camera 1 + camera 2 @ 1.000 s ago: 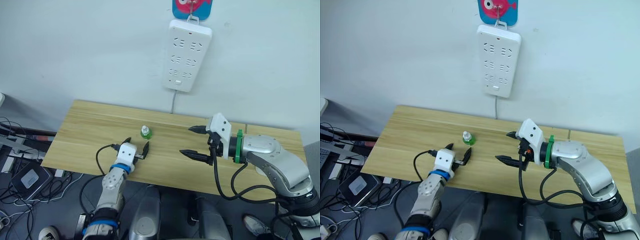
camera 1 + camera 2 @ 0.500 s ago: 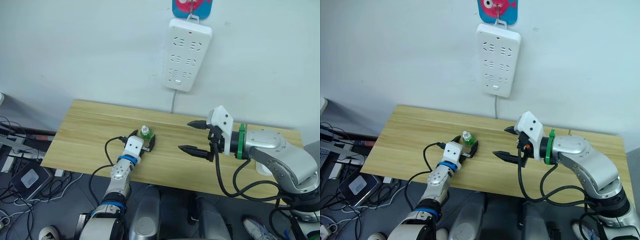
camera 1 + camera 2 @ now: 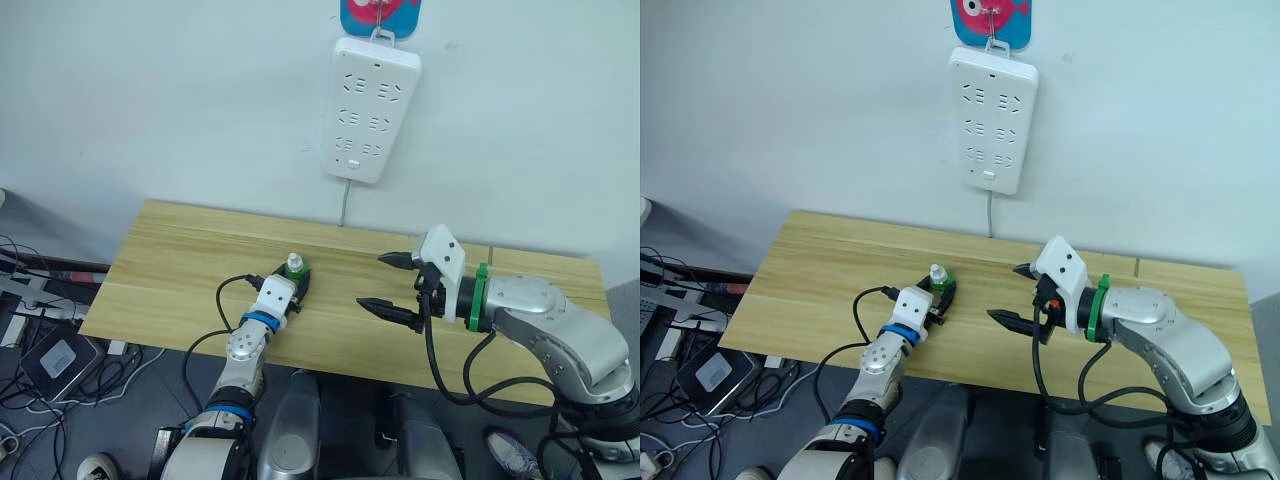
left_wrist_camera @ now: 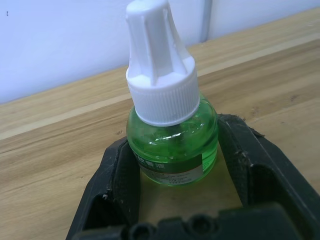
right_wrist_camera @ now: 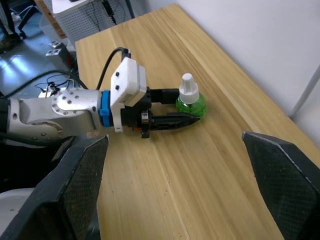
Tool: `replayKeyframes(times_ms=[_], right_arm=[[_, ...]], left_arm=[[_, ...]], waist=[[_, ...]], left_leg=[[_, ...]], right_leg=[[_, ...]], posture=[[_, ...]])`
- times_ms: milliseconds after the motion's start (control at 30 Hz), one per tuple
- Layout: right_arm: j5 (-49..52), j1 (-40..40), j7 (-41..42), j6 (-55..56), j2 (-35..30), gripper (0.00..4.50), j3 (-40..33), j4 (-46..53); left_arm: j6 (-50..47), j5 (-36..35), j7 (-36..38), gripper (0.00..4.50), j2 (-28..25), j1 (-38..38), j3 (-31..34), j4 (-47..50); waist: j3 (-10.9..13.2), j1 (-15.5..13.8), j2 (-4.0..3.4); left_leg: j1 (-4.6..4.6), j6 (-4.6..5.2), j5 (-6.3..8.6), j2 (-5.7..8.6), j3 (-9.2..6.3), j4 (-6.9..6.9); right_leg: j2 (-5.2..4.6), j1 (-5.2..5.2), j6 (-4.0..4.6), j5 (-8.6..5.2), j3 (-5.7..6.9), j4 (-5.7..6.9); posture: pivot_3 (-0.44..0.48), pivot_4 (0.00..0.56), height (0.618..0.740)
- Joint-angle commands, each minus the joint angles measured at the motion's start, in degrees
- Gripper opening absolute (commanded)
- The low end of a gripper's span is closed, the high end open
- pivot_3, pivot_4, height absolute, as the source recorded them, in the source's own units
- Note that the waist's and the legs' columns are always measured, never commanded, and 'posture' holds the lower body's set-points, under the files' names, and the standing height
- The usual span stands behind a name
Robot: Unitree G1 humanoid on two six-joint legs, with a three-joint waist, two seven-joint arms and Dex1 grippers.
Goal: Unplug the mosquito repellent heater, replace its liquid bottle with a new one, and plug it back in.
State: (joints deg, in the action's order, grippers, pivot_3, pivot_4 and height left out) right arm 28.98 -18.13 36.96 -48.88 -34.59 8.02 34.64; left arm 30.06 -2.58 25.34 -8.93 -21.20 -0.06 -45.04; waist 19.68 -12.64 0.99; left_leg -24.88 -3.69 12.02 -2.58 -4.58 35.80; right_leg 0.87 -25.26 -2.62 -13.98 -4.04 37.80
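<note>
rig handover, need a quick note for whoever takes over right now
Left gripper: fingers around the green liquid bottle with its white cap, upright on the wooden table; clamped, bottle not lifted.
Right gripper: open, empty, hovering over the table.
Power strip on the wall has nothing plugged in.
Left: fit the bottle to the heater, plug in.

The label on the green bottle (image 4: 172,150) carries print too small to read.
</note>
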Motion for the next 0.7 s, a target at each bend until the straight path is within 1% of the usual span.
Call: replayKeyframes(times_ms=[33,100,133,200,267,433,567,667,700], right_arm=[[-0.73,1.86,-0.35,3.71,-0.27,4.50,-2.23,1.97],[-1.38,2.56,0.19,5.39,-0.78,4.50,-2.44,1.78],[-2.01,2.64,0.45,6.51,-0.90,4.50,-1.93,1.42],[-2.36,2.20,0.65,8.02,-0.41,4.50,-1.30,0.89],[-2.11,1.45,1.04,8.89,0.40,4.50,-0.72,0.77],[-2.83,-0.09,0.41,10.76,3.06,4.50,0.75,-0.43],[-3.68,-0.48,-1.73,11.50,6.07,4.50,1.19,-0.80],[-4.30,0.62,-3.09,11.97,7.51,3.92,1.63,-0.35],[-4.45,0.92,-3.22,12.09,7.64,3.61,1.78,-0.18]], left_arm=[[-9.04,-4.07,15.66,2.20,-3.67,2.07,-6.82,17.77],[-16.66,-7.94,24.57,2.20,-7.55,2.26,-10.08,27.56],[-20.82,-10.10,28.61,2.20,-9.61,1.38,-10.99,31.05],[-26.46,-12.80,37.37,2.20,-13.69,-1.49,-13.14,34.75],[-28.13,-13.41,43.31,2.20,-15.93,-4.83,-14.60,34.35],[-30.73,-14.95,49.88,2.20,-15.25,-12.48,-14.48,28.90],[-31.38,-15.23,52.13,2.20,-13.93,-15.96,-13.71,26.03],[-31.49,-15.12,53.16,2.20,-13.82,-16.25,-13.43,25.68],[-31.51,-15.10,53.40,2.20,-13.83,-16.20,-13.39,25.67]], waist=[[0.00,0.00,0.00],[0.00,-0.01,0.00],[0.00,0.03,0.00],[-0.04,0.12,-0.02],[-0.05,0.30,-0.03],[-0.08,0.64,-0.01],[-0.10,0.93,0.01],[-0.11,1.41,0.01],[-0.11,1.61,0.01]], left_leg=[[-0.02,-0.02,0.00,0.00,0.00,0.00],[-0.01,-0.09,-0.04,-0.01,-0.02,-0.01],[-0.01,-0.13,-0.06,-0.03,-0.03,0.00],[0.01,-0.15,-0.07,-0.05,-0.04,0.01],[0.02,-0.14,-0.07,-0.06,-0.04,0.02],[-0.10,-0.14,-0.07,-0.04,-0.01,0.06],[-0.13,-0.15,-0.07,-0.03,-0.02,0.06],[-0.13,-0.16,-0.08,-0.03,-0.03,0.05],[-0.13,-0.16,-0.08,-0.03,-0.03,0.06]], right_leg=[[0.00,-0.02,0.00,0.00,0.01,0.00],[0.01,-0.02,0.01,0.00,0.03,0.04],[0.02,-0.02,0.01,0.00,0.04,0.07],[0.05,-0.01,0.02,0.00,0.06,0.09],[0.06,-0.01,0.02,0.00,0.06,0.09],[0.05,-0.02,0.01,0.00,0.06,-0.09],[0.05,-0.05,0.01,0.01,0.08,-0.09],[0.04,-0.04,0.03,0.02,0.10,-0.08],[0.04,-0.04,0.03,0.02,0.10,-0.08]], posture=[[0.337,0.350,0.740],[0.342,0.342,0.740],[0.348,0.323,0.740],[0.343,0.310,0.740],[0.331,0.298,0.740],[0.302,0.276,0.740],[0.282,0.266,0.740],[0.275,0.261,0.740],[0.275,0.261,0.740]])
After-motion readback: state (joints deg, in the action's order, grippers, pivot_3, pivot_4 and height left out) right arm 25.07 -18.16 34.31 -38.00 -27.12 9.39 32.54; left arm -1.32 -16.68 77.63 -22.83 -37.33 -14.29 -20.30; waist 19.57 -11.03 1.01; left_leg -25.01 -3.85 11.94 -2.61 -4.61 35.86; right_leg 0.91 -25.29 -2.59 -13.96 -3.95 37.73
